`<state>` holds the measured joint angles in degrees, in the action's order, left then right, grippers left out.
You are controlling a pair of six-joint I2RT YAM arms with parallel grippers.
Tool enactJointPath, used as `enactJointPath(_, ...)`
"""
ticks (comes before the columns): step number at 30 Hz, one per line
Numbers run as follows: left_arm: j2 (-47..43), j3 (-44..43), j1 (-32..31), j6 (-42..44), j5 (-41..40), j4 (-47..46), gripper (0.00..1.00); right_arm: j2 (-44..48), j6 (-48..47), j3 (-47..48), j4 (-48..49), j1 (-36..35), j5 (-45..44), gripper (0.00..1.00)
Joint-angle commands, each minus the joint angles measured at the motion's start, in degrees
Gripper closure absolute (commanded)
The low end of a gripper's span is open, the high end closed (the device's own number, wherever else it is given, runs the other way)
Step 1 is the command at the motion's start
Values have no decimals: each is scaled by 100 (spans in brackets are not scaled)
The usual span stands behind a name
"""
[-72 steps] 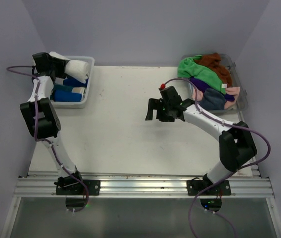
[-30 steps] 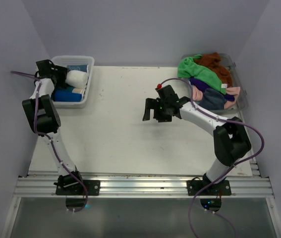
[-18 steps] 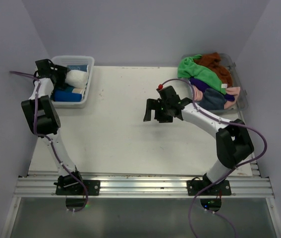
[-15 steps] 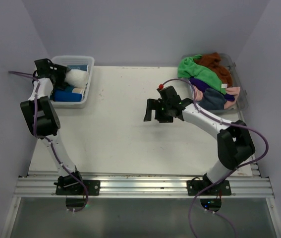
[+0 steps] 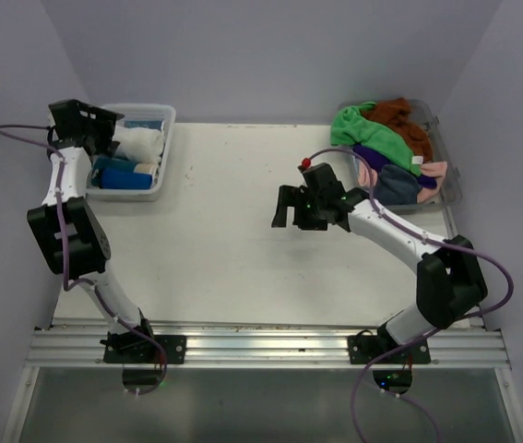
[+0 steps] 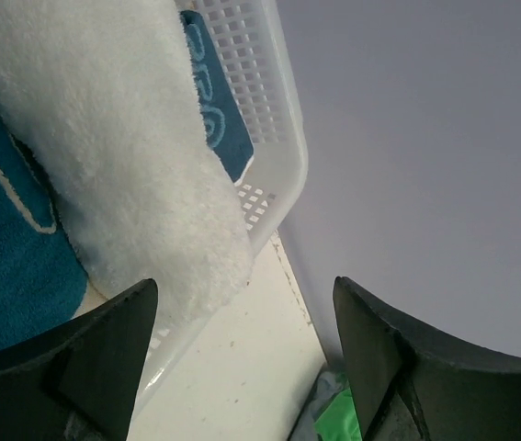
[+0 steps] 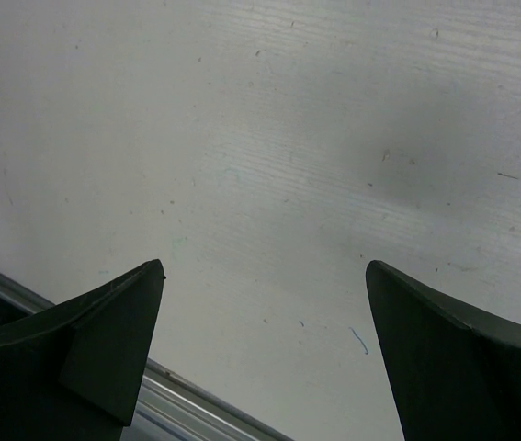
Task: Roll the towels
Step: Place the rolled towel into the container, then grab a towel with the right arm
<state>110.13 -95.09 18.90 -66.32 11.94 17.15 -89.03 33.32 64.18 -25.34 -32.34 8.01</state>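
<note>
A rolled white towel [image 5: 141, 143] [image 6: 104, 156] lies in the white slotted basket [image 5: 161, 175] [image 6: 260, 92], on top of rolled blue towels [image 5: 124, 176] [image 6: 3, 239]. My left gripper [image 5: 106, 137] [image 6: 243, 285] stands open just left of the white roll, with nothing between its fingers. Unrolled towels are piled in the clear tub [image 5: 453, 196] at the back right: green [image 5: 372, 134] [image 6: 347, 418], rust-brown [image 5: 399, 115], purple [image 5: 372, 157], pink [image 5: 433, 170] and slate grey [image 5: 395, 185]. My right gripper [image 5: 289, 214] [image 7: 265, 266] hangs open over the bare table, left of the tub.
The white table [image 5: 215, 249] [image 7: 288, 110] runs between basket and tub. A metal rail [image 5: 261, 346] [image 7: 186, 418] lines its near edge. Grey walls close in the back and both sides, tight against the basket's left.
The left gripper has set the white roll into the basket, opened, and drawn back up and to the left. The right arm has shifted slightly to the right.
</note>
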Motion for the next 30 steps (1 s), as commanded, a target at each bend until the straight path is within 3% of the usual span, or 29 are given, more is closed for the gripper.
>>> enactJointPath(1, -474, 17, -131, 503, -25, -194, 19, 342, -54, 6, 30, 8, -395, 4)
enactJointPath(6, -694, -484, -991, 1910, -490, 595, 19, 545, -563, 357, -488, 69, -1520, 4)
enactJointPath(9, -834, -414, -2201, 2788, -736, 834, 19, 694, -765, 542, -603, 420, -2022, 2)
enactJointPath(15, -703, -283, -3925, 3389, -1089, 1291, 19, 502, -520, 929, -630, 1598, -2251, 1)
enactJointPath(18, -668, -54, -4445, 3495, -949, 1248, 19, -6, -55, 1262, -280, 2134, -2182, 2)
enactJointPath(21, -720, 262, -4666, 3538, -765, 1221, 19, -621, 245, 1955, -50, 2486, -2058, 4)
enactJointPath(25, -957, 841, -4772, 3574, -632, 1151, 19, -2384, 341, 3910, -295, 2767, -1970, 5)
enactJointPath(30, -1177, 1229, -4781, 3618, -632, 1115, 19, -3900, 394, 5787, -672, 3040, -1400, 11)
